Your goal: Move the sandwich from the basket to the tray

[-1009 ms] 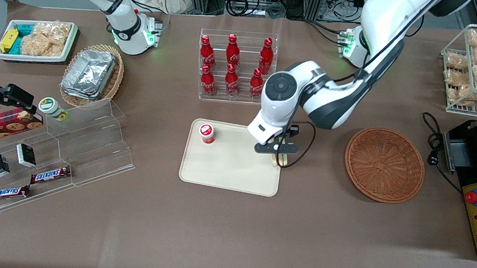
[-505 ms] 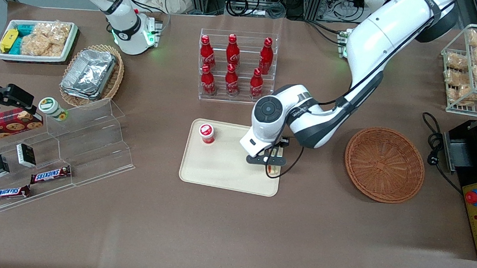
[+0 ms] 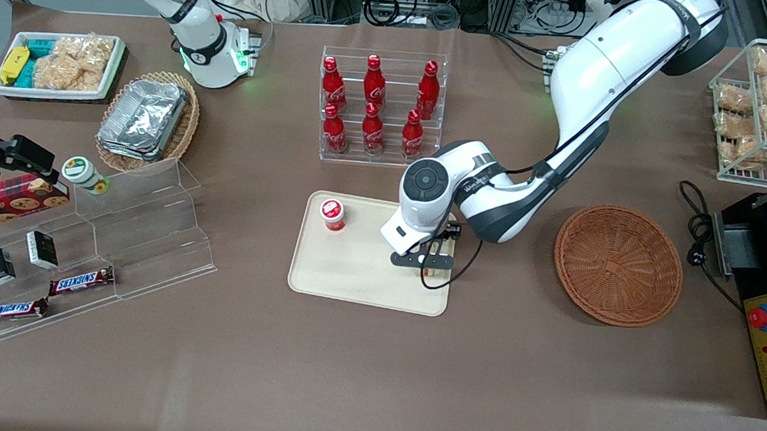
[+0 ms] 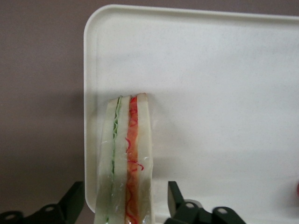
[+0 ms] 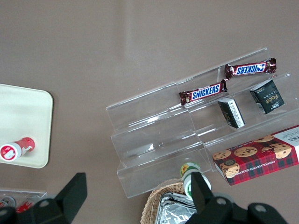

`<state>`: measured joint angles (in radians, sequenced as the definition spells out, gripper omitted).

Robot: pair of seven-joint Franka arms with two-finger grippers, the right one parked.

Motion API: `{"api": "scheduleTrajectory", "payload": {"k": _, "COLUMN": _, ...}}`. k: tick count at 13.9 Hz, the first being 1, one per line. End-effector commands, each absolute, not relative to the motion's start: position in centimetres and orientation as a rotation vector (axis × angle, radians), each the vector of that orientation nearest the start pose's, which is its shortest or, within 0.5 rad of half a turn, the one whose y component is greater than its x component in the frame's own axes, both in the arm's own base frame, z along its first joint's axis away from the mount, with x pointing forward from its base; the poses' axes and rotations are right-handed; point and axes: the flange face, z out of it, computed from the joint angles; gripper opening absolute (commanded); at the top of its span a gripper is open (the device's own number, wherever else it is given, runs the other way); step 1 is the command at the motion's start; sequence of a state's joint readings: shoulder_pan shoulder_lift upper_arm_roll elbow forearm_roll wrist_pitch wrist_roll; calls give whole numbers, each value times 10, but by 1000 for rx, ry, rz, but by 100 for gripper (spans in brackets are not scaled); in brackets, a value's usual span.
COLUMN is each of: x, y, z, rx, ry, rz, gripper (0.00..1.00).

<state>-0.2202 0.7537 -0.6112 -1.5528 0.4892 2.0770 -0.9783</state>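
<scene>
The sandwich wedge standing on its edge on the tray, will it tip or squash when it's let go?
The pale triangular sandwich wedge stands thin on edge between the tool's fingers, but it stays standing once released. Its soft-looking bread likely squashes under a hard squeeze. It sits near the cream plastic tray's rim.

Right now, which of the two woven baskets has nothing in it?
The reddish-brown basket, at the working arm's end of the table. The tan basket holds foil containers. The hand is over the tray with the sandwich.
</scene>
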Motion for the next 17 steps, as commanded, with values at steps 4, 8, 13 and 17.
{"api": "scheduleTrajectory", "payload": {"k": 4, "x": 558, "y": -407, "z": 379, "rx": -3034, "ry": -402, "rz": -173, "gripper": 100}}
{"api": "scheduleTrajectory", "payload": {"k": 8, "x": 571, "y": -352, "z": 460, "rx": -3015, "ry": -653, "rz": -231, "gripper": 100}}
{"api": "scheduleTrajectory", "payload": {"k": 13, "x": 563, "y": -278, "z": 529, "rx": -2986, "ry": -724, "rz": -222, "gripper": 100}}
{"api": "scheduleTrajectory", "payload": {"k": 17, "x": 559, "y": -212, "z": 563, "rx": -3007, "ry": -545, "rz": -107, "gripper": 100}}
